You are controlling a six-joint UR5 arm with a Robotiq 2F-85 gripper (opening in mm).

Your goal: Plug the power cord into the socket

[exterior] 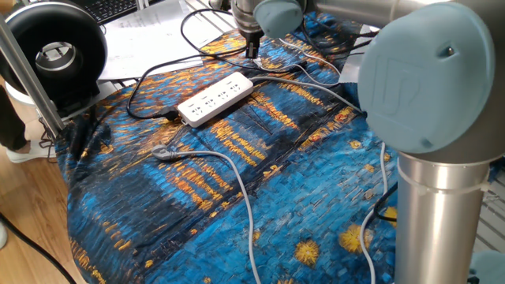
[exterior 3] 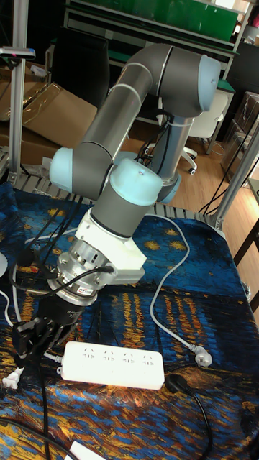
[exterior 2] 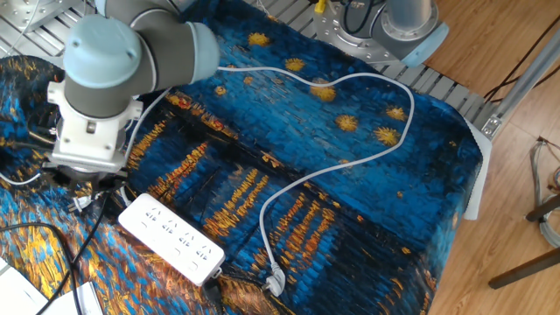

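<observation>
The socket (exterior: 215,98) is a long white power strip lying on the blue patterned cloth, also seen in the tall fixed view (exterior 3: 119,364) and in the other fixed view (exterior 2: 171,238). The power cord is thin and white, and its small plug (exterior 3: 9,379) lies on the cloth just left of the strip's end. My gripper (exterior 3: 36,346) points down over the cloth between plug and strip, a little above both. Its fingers look spread with nothing between them. In one fixed view the gripper (exterior: 254,52) hangs just behind the strip's far end.
A thicker grey cable loops across the cloth and ends in a loose power plug (exterior: 163,153), (exterior 2: 276,282). Black cables (exterior: 150,88) trail from the strip's near end. A black round device (exterior: 54,54) and papers sit beyond the cloth's far edge.
</observation>
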